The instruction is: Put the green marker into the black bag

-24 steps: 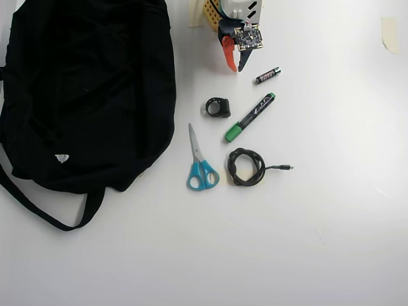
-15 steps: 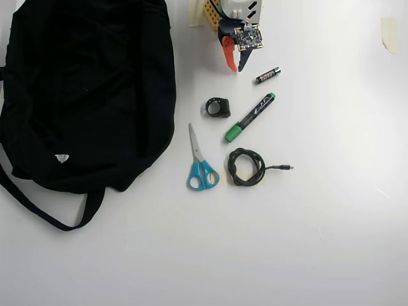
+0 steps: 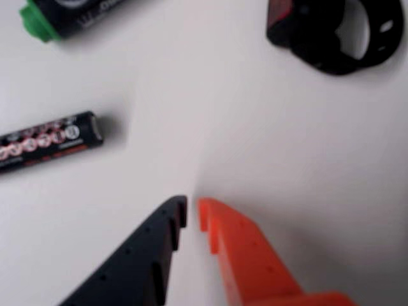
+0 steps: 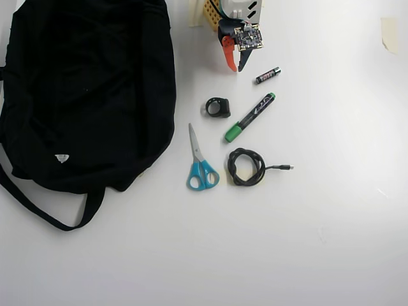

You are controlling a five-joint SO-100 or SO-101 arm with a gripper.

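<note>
wrist view: my fingers [image 3: 192, 213] reach in from the bottom of the frame, one black on the left and one orange on the right, their tips pressed nearly together with only a thin slit between them and nothing pinched there. they hang over bare white table [image 3: 255, 140]. the small green end of the green marker [image 3: 70, 14] pokes in at the upper left, most of its barrel cut off by the top edge. a black battery [image 3: 48, 141] with pink lettering lies at the left edge, lower than the marker and apart from my tips. a black ring-shaped clip [image 3: 338, 32] sits at the upper right.

overhead view: my fingers [image 4: 233, 67] sit at the top centre, closed to a point, aimed down the frame. the battery [image 4: 268, 75] lies just to their right. the green marker [image 4: 249, 117] lies slantwise below it, green cap at its lower left, small green end at its upper right, flat on the table [image 4: 331, 217] and untouched. the clip [image 4: 218, 107] is just left of the marker. blue-handled scissors [image 4: 201, 162] lie below the clip, and a coiled black cable [image 4: 248, 167] lies under the marker's cap. the black bag [image 4: 83, 89] fills the upper left, well apart from the marker, one strap looping along the lower left. a scrap of tape [image 4: 389, 33] sits at the upper right.
</note>
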